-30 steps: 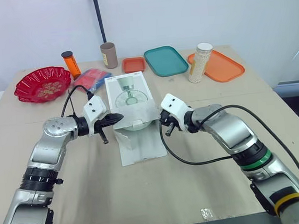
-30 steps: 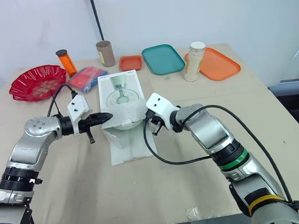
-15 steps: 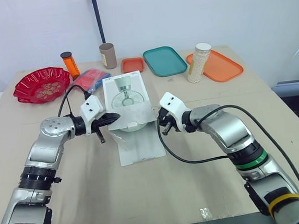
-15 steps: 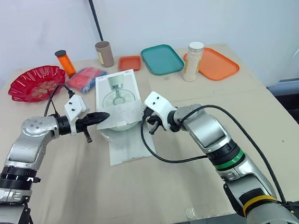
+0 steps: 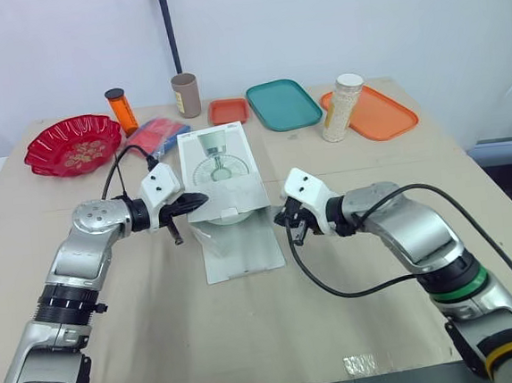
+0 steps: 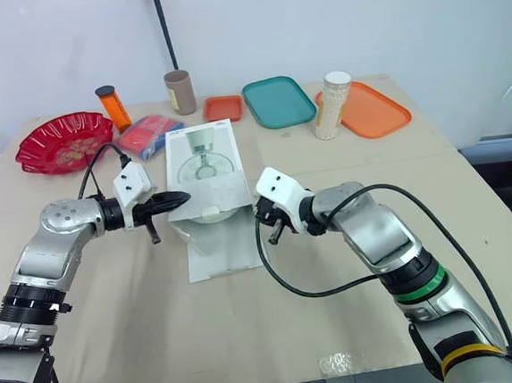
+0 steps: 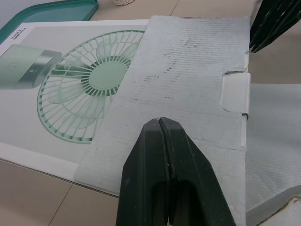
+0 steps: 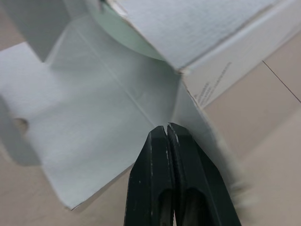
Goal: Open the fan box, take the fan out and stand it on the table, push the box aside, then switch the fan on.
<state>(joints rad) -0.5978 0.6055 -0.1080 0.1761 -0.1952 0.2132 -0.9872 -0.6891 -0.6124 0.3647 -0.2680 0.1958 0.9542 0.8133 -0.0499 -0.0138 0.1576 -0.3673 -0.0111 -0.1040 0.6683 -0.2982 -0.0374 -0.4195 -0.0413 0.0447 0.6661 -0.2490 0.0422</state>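
Observation:
The white fan box (image 5: pixel 217 154) lies flat mid-table, printed with a green fan. Its near end is open. One grey flap (image 5: pixel 236 191) is folded back over the top and a long flap (image 5: pixel 239 247) lies on the table. The pale round rim of the fan (image 5: pixel 230 217) peeks out of the opening. My left gripper (image 5: pixel 199 199) is shut, its tips resting at the left edge of the folded-back flap (image 7: pixel 188 70). My right gripper (image 5: pixel 283 219) is shut, just off the box's near right corner (image 8: pixel 188 89) and holding nothing.
Along the back stand a red bowl (image 5: pixel 73 145), an orange bottle (image 5: pixel 121 109), a brown cup (image 5: pixel 186 94), a blue-and-red packet (image 5: pixel 157 135), a small orange tray (image 5: pixel 228 110), a teal tray (image 5: pixel 284 104), a jar of white grains (image 5: pixel 341 106) and an orange tray (image 5: pixel 379 113).
My right gripper has drawn back from the box's right side, toward me and slightly right. The left gripper has stayed at the flap.

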